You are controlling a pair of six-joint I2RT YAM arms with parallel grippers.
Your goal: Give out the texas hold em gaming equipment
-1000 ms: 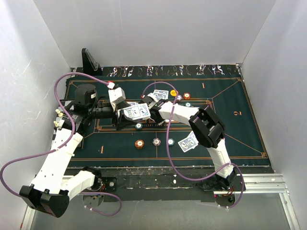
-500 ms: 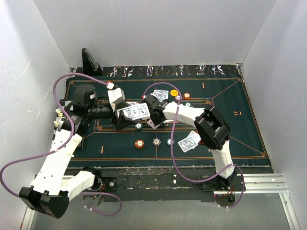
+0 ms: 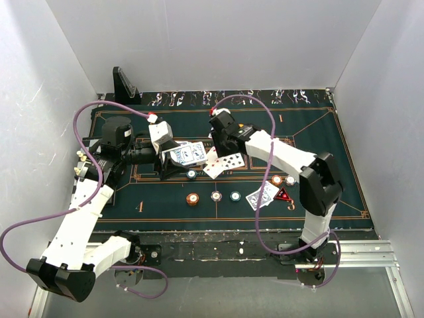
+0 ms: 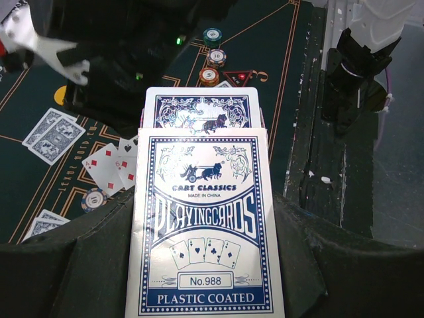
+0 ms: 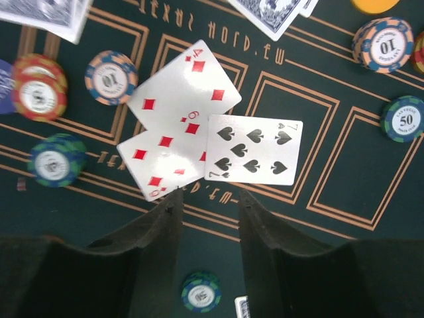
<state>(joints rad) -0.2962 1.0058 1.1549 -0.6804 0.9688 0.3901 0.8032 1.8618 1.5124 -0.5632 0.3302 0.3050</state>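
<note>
Right pincer point(image 5: 209, 199) retreated, three cards point(image 5: 199, 126) face-up, left pincer point(image 4: 202, 202) gripping deck point(image 4: 205, 258)

The left end effector point(image 3: 182, 157) is closed on a pack point(image 4: 205, 225); the right end effector point(image 5: 209, 199) hangs open, pointing down.

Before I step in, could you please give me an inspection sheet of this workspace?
Surface: green mat, flat.
Job's things: three face-up cards overlapping mid-mat; face-down cards, chips and red marker around them; deck held.
Clutter: black stand, far left corner.
Fingers: left fingers shut on the deck; right fingers open, empty, by the face-up cards.
Cables: purple cables loop from both arms, one over the mat.
Surroundings: white walls on three sides.
</note>
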